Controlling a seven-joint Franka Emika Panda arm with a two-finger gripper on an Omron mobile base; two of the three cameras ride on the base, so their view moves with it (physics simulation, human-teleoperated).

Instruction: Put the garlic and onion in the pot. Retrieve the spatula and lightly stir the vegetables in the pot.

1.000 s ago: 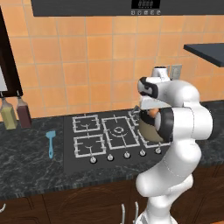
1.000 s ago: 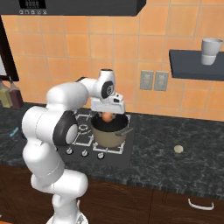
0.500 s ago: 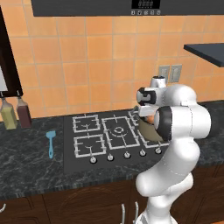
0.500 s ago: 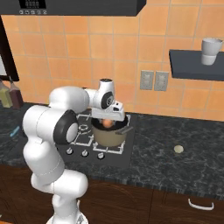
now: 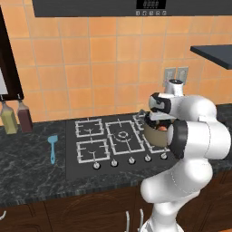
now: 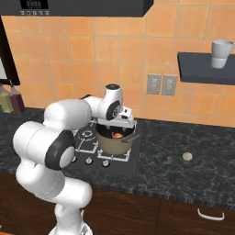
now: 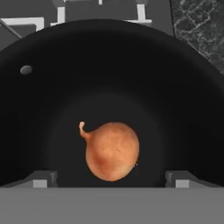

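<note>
Gripper spread wide, released over onion in pot; risks snagging the pot's dark rim on withdrawal.

The pincer hangs just above the mouth of the pot, its fingers spread wide, and the onion lies free on the dark floor between them with bare room all round it up to the pot wall. Left of the pot the burner grates are low and carry nothing, so the way across the hob to the spatula on the counter is open, with two bottles back by the wall. Right of the hob a small pale round thing lies alone on the counter, and a shelf with a cup juts out above.
</note>
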